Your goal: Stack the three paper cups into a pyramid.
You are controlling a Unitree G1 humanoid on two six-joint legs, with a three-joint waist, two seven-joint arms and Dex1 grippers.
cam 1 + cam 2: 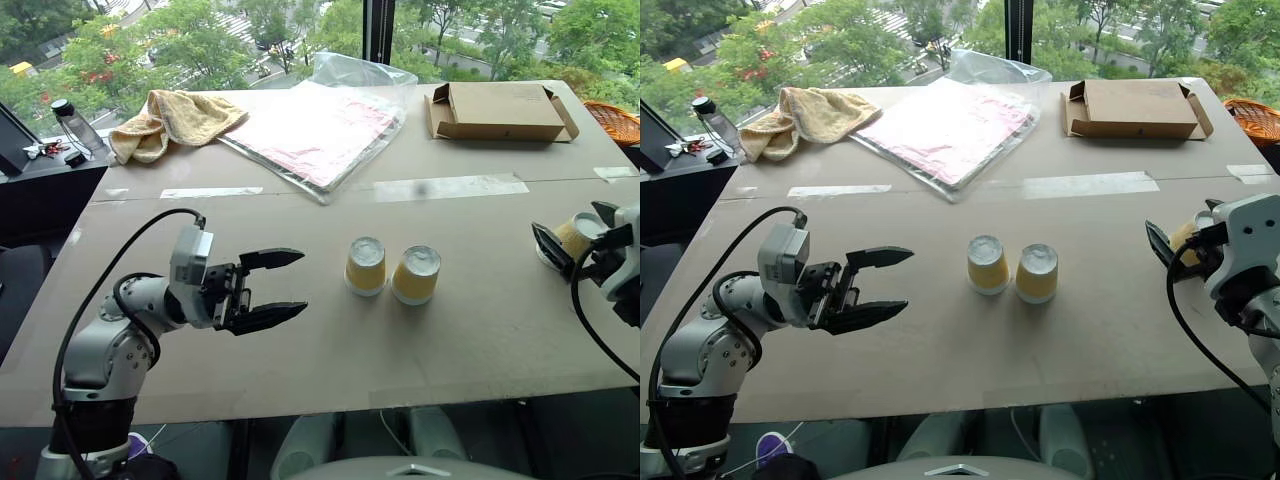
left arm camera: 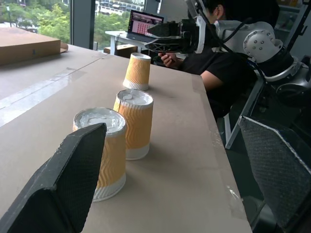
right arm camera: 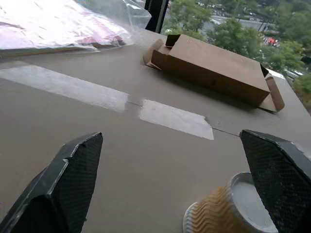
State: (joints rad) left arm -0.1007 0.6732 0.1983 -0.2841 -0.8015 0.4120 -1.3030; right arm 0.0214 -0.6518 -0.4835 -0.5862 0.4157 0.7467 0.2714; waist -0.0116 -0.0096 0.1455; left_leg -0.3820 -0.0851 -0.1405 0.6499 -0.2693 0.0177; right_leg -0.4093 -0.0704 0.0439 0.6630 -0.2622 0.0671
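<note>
Two paper cups (image 1: 365, 265) (image 1: 416, 274) stand upside down, side by side at table (image 1: 330, 350) centre – third cup (image 1: 575, 236) near the right edge, below the spread fingers of the right gripper (image 1: 572, 240), ungripped – left gripper (image 1: 275, 288) gapes empty beside the pair.

2 cups (image 1: 390, 270) side by side mid-table | 3rd cup (image 1: 572, 238) far right | cardboard box (image 1: 500, 110) behind

Cups (image 1: 365, 266): ribbed paper walls, matt. Table (image 1: 300, 350): matt brown board, glossy tape strips (image 1: 447, 187). Box (image 1: 497, 110): plain cardboard. Towel (image 1: 170, 120): soft cloth. Bag (image 1: 320, 125): glossy clear plastic.
</note>
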